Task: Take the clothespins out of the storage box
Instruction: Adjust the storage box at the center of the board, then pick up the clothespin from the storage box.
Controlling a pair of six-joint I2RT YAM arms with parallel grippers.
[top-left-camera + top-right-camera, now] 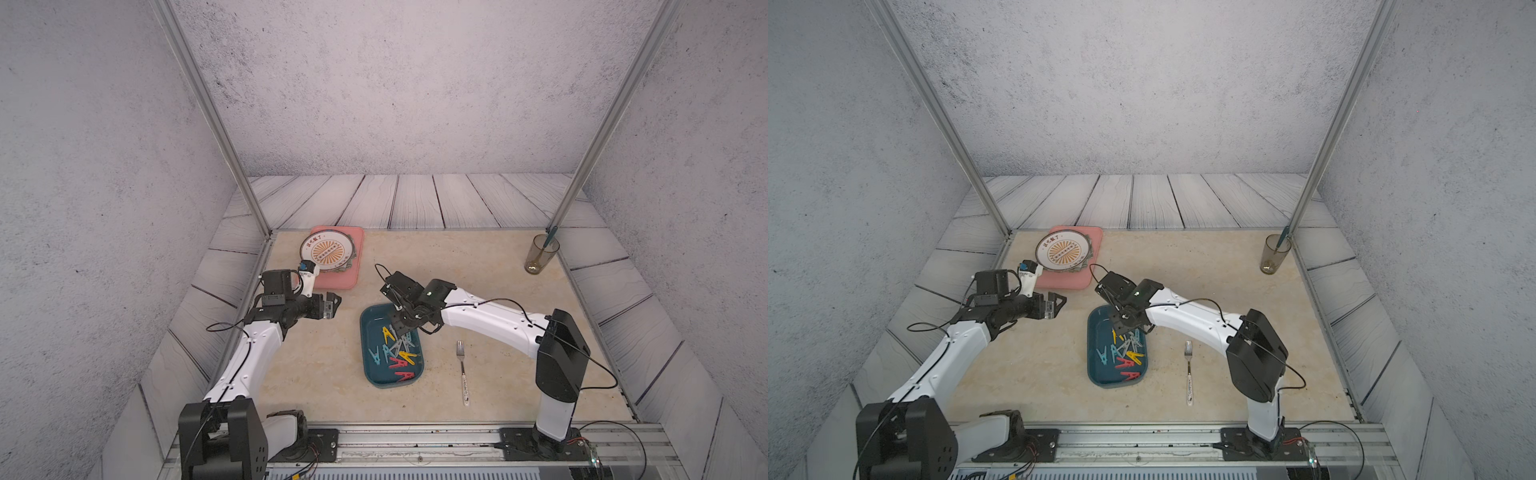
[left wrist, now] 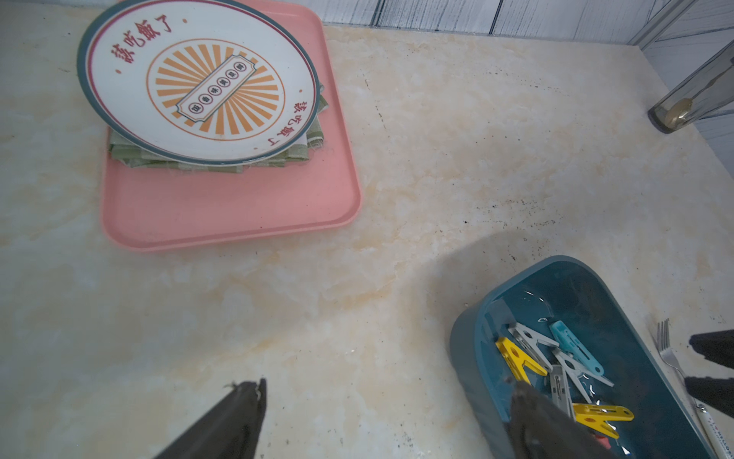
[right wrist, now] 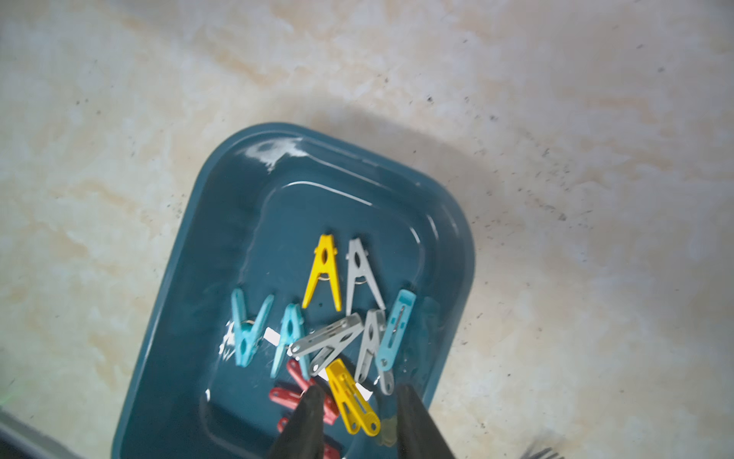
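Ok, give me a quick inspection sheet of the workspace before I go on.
Surface: beige marble-look tabletop, dark specks.
Job's things: coloured plastic clothespins all inside the shallow dark teal plastic storage box.
Clutter: metal fork beside the box; patterned round plate on flat pink tray; tall glass tumbler in far corner.
Grippers: right gripper open over the pile, nothing between its jaws; left gripper open, empty.
Cables: black cables loop along both arms.
Surroundings: grey textured walls, aluminium posts.

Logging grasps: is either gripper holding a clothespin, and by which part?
Nothing is held. The right gripper stands open over the clothespins; the left gripper is open and empty.
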